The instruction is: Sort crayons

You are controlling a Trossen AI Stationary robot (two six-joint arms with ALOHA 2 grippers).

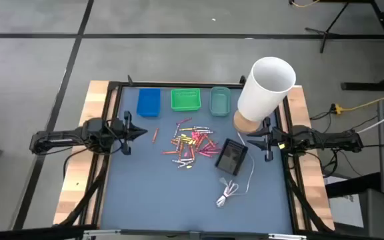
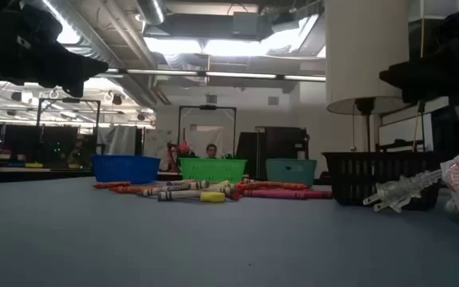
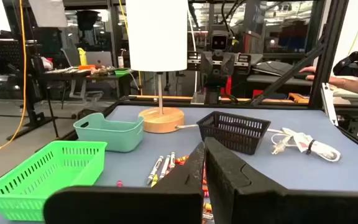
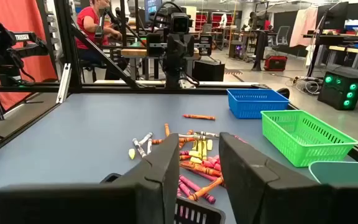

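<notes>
White plug and coiled cable (image 2: 401, 191) are sitting closest to the low camera, lying on the blue desk (image 1: 152, 193) just in front of the black mesh basket (image 1: 232, 157). Crayons (image 1: 193, 143) are lying in a loose heap mid-desk, none in a tray yet: pinks and reds bunching on the side nearer the black basket, yellows in the middle, a few grey-wrapped ones on the near edge, and one orange stray (image 1: 155, 135) lying apart toward the left arm. Blue tray (image 1: 149, 102), green tray (image 1: 186, 99) and teal tray (image 1: 220, 101) are standing in a row along the far edge, beyond the heap, all three looking empty from above. Lamp with white shade (image 1: 266, 88) and round wooden base (image 3: 161, 118) is standing at the far right corner, beside the teal tray. Left gripper (image 1: 141, 132) is hovering at the left side of the desk, fingers pressed together, pinching nothing, pointing toward the heap. Right gripper (image 1: 249, 141) is hovering at the right side, just beside the black basket and lamp base, fingers (image 4: 160, 174) standing apart with a clear gap, nothing between them. A person in a red top (image 4: 95, 25) is sitting in the room beyond the desk.
</notes>
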